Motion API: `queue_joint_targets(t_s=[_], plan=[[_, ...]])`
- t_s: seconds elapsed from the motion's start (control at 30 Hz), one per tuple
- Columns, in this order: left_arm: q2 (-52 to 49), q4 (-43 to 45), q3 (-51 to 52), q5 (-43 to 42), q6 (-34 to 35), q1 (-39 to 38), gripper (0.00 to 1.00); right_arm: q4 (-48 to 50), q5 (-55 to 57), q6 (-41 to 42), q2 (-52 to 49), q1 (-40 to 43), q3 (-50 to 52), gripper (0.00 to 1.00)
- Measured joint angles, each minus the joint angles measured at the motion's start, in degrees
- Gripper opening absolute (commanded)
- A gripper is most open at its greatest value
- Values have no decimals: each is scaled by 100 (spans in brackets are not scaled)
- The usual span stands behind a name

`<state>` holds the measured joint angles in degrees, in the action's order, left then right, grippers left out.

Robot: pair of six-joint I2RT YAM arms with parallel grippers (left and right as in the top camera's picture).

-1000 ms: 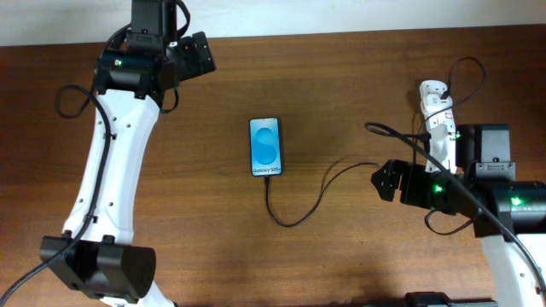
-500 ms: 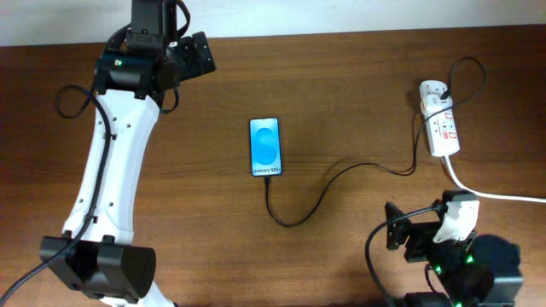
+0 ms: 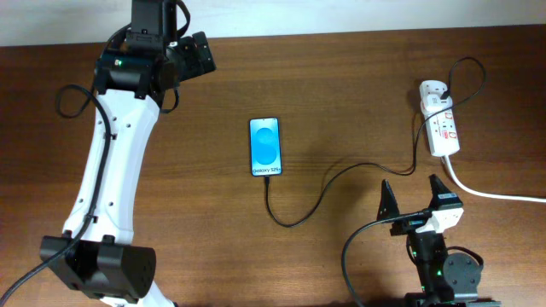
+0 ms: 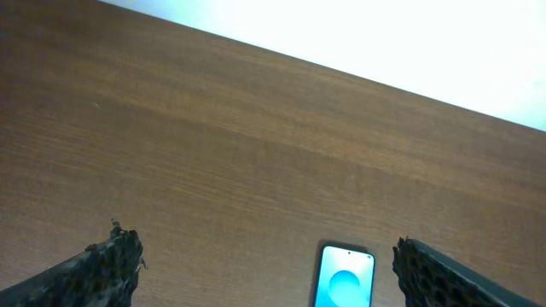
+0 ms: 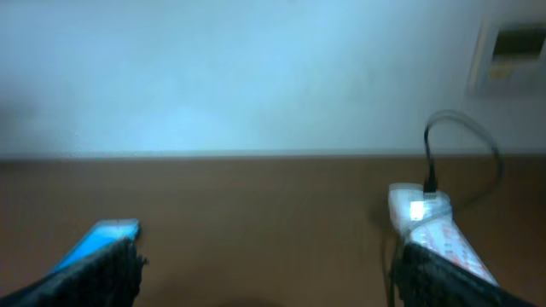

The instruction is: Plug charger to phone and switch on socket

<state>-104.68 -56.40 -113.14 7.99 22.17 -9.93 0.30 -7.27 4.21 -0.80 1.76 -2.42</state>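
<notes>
The phone (image 3: pixel 265 147) lies flat mid-table, blue screen up, with the thin black charger cable (image 3: pixel 317 196) running from its near end in a loop to the white socket strip (image 3: pixel 439 128) at the far right. The phone also shows in the left wrist view (image 4: pixel 345 277) and the right wrist view (image 5: pixel 101 238). The socket shows in the right wrist view (image 5: pixel 435 232) with a lit spot near its far end. My left gripper (image 3: pixel 194 53) is open and empty at the far left, high above the table. My right gripper (image 3: pixel 413 195) is open and empty near the front edge, below the socket.
The socket's thick white cord (image 3: pixel 495 193) runs off the right edge. The left arm's white links (image 3: pixel 111 162) span the left side of the table. A pale wall lies beyond the table's far edge (image 4: pixel 341 72).
My right arm has pulled back from the socket to the table's front edge and now points its open fingers toward the far side. The left arm, phone and cable have not moved.
</notes>
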Motion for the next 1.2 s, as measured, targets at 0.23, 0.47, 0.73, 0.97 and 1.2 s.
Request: queue_joint_targets(t_s=[0.23,0.47,0.73,0.97,1.2], plan=[[0,-4,0,0,0,0,99,-417,297,-35,2,0,181,98],[0,-2,0,0,0,0,99,-417,302,-35,2,0,181,98],[0,0,0,0,0,0,99,-417,302,-37,2,0,181,98],[0,-378,0,2,0,0,99,-417,302,-39,2,0,181,98],[120,-1840,96,22,-2,-116,99,-417,302,-42,11,0,181,98]])
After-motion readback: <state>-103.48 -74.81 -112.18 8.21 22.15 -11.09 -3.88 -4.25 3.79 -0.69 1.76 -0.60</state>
